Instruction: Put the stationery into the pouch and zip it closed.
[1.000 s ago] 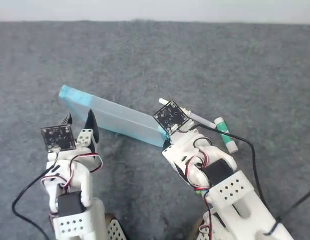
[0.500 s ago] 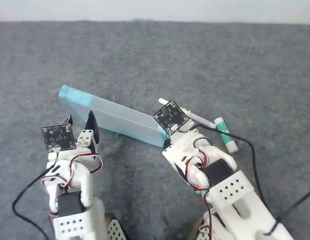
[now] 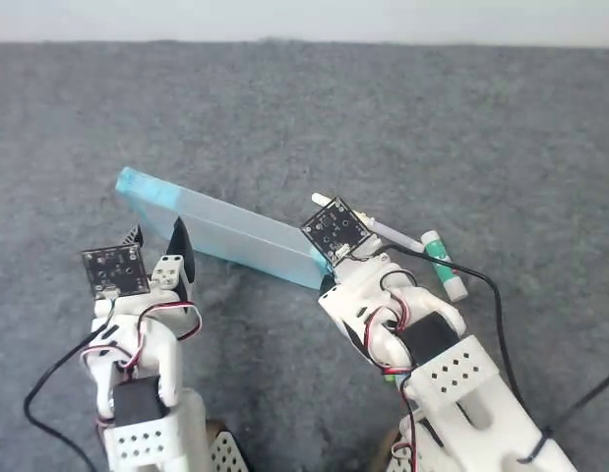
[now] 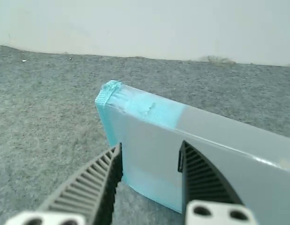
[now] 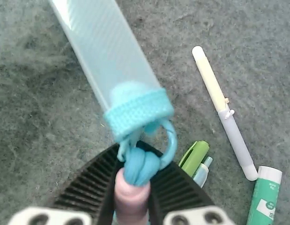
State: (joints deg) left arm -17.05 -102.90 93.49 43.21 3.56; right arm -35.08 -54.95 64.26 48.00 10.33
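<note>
A long translucent light-blue pouch [image 3: 220,229] lies slantwise on the grey carpet. My right gripper [image 5: 134,174] is shut on the blue zipper pull [image 5: 144,161] at the pouch's [image 5: 105,56] near end, next to its knitted tab [image 5: 137,112]. A pink piece sits between the jaws below the pull. My left gripper [image 4: 150,148] is open, its fingers [image 3: 178,236] close against the pouch's [image 4: 149,140] side wall near the far end. A white-and-grey pen [image 5: 224,112], a green highlighter [image 5: 194,157] and a green-and-white glue stick [image 5: 264,197] lie on the carpet beside the right gripper.
In the high view the pen [image 3: 395,234] and glue stick [image 3: 444,264] rest just right of the right arm's wrist camera [image 3: 334,228], with a black cable [image 3: 496,315] looping past them. Open carpet [image 3: 402,118] stretches behind the pouch.
</note>
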